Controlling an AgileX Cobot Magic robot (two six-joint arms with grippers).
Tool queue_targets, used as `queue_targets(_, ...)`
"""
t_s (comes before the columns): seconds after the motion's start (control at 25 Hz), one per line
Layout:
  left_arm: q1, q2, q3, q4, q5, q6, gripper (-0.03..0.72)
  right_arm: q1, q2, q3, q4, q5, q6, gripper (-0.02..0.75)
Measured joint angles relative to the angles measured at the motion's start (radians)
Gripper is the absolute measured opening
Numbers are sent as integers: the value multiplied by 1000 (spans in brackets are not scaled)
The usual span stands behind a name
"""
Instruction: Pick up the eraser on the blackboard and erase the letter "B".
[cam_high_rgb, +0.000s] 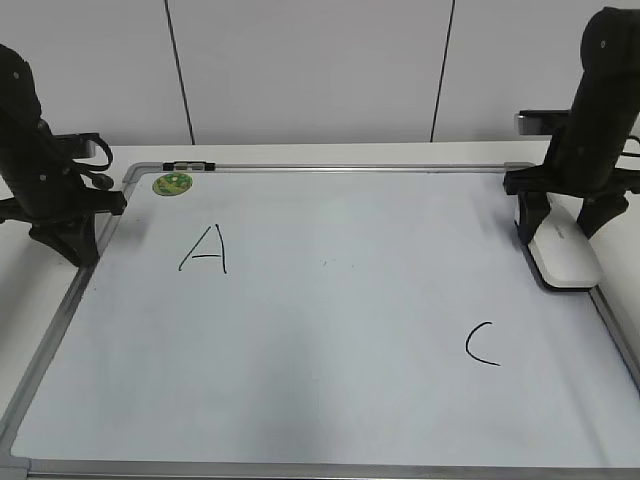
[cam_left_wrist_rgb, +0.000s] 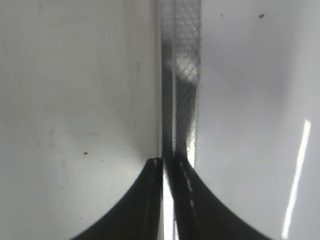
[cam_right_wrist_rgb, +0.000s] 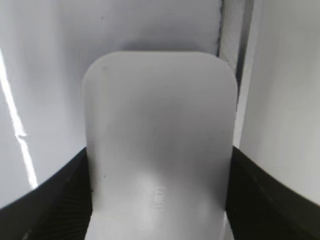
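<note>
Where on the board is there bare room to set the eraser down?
On the whiteboard, the middle between "A" and "C" is bare, as is the lower left. The right edge is crowded: the right gripper straddles the eraser there.

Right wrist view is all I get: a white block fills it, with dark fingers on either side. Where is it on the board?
Observer: The eraser lies at the right edge of the whiteboard, by the frame, with the right gripper straddling it.
Operator: Which letters are on the board?
Observer: Only an "A" at upper left and a "C" at lower right. No "B" shows; the middle is bare apart from a tiny speck.
Operator: And the other arm?
Observer: The left gripper sits over the board's left frame, fingers closed on nothing.
</note>
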Motion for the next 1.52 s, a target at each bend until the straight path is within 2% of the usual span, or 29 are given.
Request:
queue_targets(0.32,0,0,0,0,-1,0,73,0,22,-3,-2,0,14,539)
queue_targets(0.52,0,0,0,0,-1,0,73,0,33,-3,-2,0,30,647)
queue_targets(0.64,0,0,-2,0,-1,0,86,0,27,-2,-3,0,32,666)
queue_targets(0.76,0,0,-24,-2,18,0,172,0,-3,-2,-20,0,32,669)
queue_targets(1.0,-2,-43,-110,8,109,0,521,0,-82,-2,-30,0,34,668)
queue_targets(1.08,-2,-76,-119,11,141,0,583,0,-104,-2,-32,0,44,665)
queue_targets(1.16,-2,-102,-122,13,176,0,605,0,-134,0,-32,0,51,654)
queue_targets(1.28,-2,-126,-122,38,194,0,596,0,-188,30,-20,0,58,613)
queue_targets(1.4,-8,-179,-110,81,195,-13,580,0,-262,110,-20,0,60,574)
queue_targets(1.52,-26,-287,-43,121,195,-31,576,14,-360,245,-20,0,60,561)
